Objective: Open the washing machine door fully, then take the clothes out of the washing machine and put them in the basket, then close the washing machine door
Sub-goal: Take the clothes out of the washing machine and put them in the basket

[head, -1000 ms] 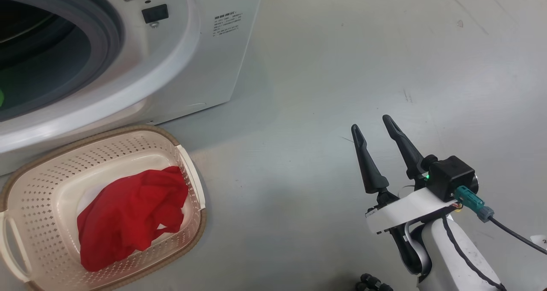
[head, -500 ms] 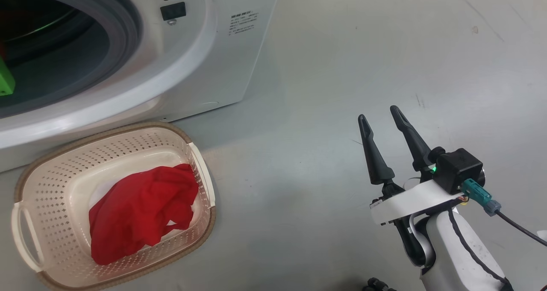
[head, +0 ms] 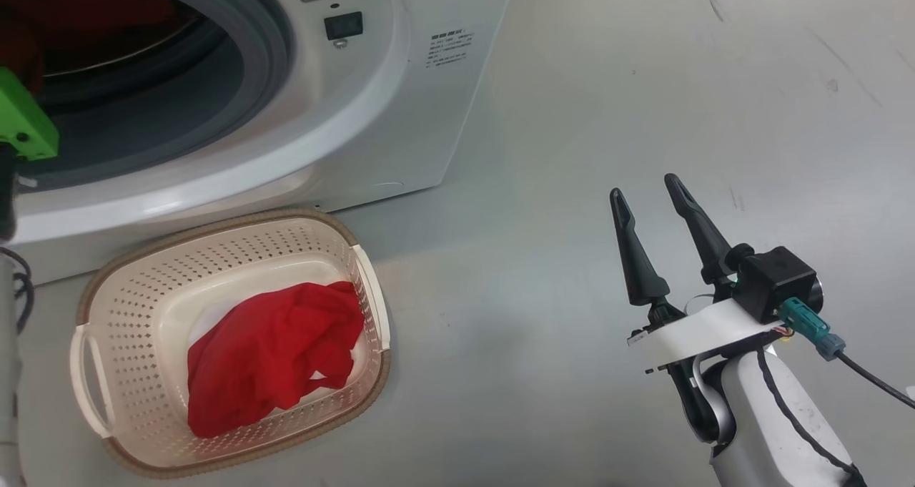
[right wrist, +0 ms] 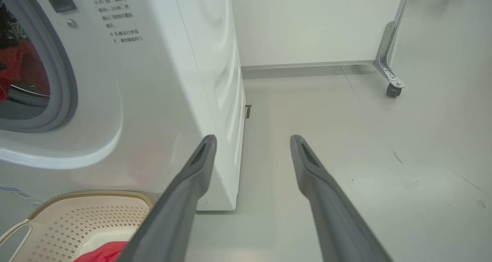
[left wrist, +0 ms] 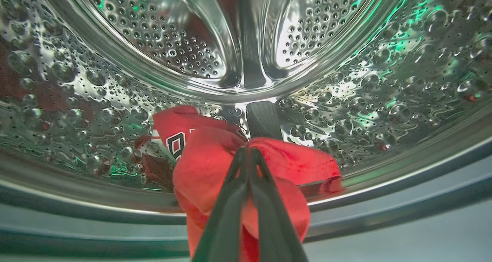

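Note:
The white washing machine point(head: 372, 115) stands at the upper left with its mouth open; the washing machine door is out of view. Inside the steel drum point(left wrist: 115, 81), my left gripper point(left wrist: 246, 151) is shut on a bunch of red clothes point(left wrist: 292, 162), and a red jersey with numerals point(left wrist: 175, 137) lies just behind. The cream basket point(head: 214, 226) sits on the floor in front of the machine with a red garment point(head: 271, 351) in it. My right gripper point(head: 644, 187) hangs open and holds nothing, over the floor to the right of the basket point(right wrist: 88, 212).
Grey floor point(head: 572, 115) stretches to the right of the machine. A green part of my left arm point(head: 21, 122) shows at the machine's mouth. A white panel on a metal leg with a caster point(right wrist: 392, 89) stands behind, to the right.
The head camera has turned, so machine and basket sit further right in the picture and the green part of my left arm has come into view. The right gripper stays open.

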